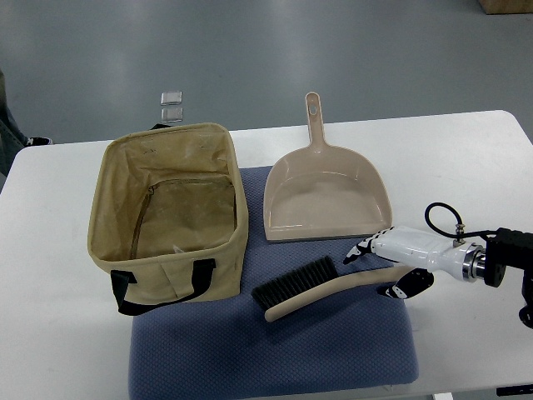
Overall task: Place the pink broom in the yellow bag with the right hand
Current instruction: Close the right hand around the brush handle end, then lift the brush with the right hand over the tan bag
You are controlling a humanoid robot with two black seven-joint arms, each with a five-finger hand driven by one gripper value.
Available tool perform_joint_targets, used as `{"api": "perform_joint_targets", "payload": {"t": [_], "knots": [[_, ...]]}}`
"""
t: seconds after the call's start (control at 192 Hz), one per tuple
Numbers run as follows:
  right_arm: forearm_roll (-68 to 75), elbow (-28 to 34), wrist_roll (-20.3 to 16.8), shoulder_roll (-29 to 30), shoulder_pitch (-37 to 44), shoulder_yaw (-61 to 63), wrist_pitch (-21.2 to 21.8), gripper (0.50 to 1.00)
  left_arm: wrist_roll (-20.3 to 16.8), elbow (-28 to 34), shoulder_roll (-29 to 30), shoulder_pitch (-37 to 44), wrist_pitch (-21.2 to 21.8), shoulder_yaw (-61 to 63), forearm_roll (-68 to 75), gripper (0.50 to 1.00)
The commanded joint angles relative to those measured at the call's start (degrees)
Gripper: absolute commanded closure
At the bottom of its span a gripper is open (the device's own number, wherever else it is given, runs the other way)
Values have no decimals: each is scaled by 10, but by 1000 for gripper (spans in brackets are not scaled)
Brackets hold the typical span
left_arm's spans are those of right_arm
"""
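Observation:
The pink broom (321, 289) is a hand brush with black bristles and a pale pink curved handle. It lies on the blue mat (275, 350), bristles towards the left. The yellow bag (171, 212) stands open on the table to its left, with black handles at the front. My right hand (385, 268) comes in from the right edge and is at the handle's right end. Its fingers (360, 249) reach out above the handle and the thumb (408, 288) sits below it, spread on either side and not closed on it. The broom rests flat on the mat.
A pink dustpan (326, 196) lies behind the broom, handle pointing away. The white table (466, 158) extends to the right. Two small clear objects (172, 104) sit on the floor beyond the table's far edge.

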Motion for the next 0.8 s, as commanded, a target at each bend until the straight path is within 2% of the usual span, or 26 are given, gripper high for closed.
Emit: {"api": "perform_joint_targets", "payload": {"t": [0.0, 0.083, 0.094, 0.192, 0.458, 0.795], "knots": [[-5, -1, -5, 0, 0, -5, 0, 826, 0, 0, 0, 0, 0, 0, 1, 500], [-11, -1, -9, 0, -1, -7, 0, 889, 0, 0, 0, 0, 0, 0, 0, 500], [-13, -1, -12, 0, -1, -10, 0, 912, 0, 0, 0, 0, 0, 0, 1, 500], [-13, -2, -18, 1, 0, -16, -7, 1000, 0, -1, 0, 0, 0, 0, 0, 500], [-12, -4, -23, 4, 3, -13, -49, 1000, 0, 0, 0, 0, 0, 0, 0, 500], [5, -6, -16, -8, 56, 3, -90, 1000, 0, 0, 0, 0, 0, 0, 1, 500]]}}
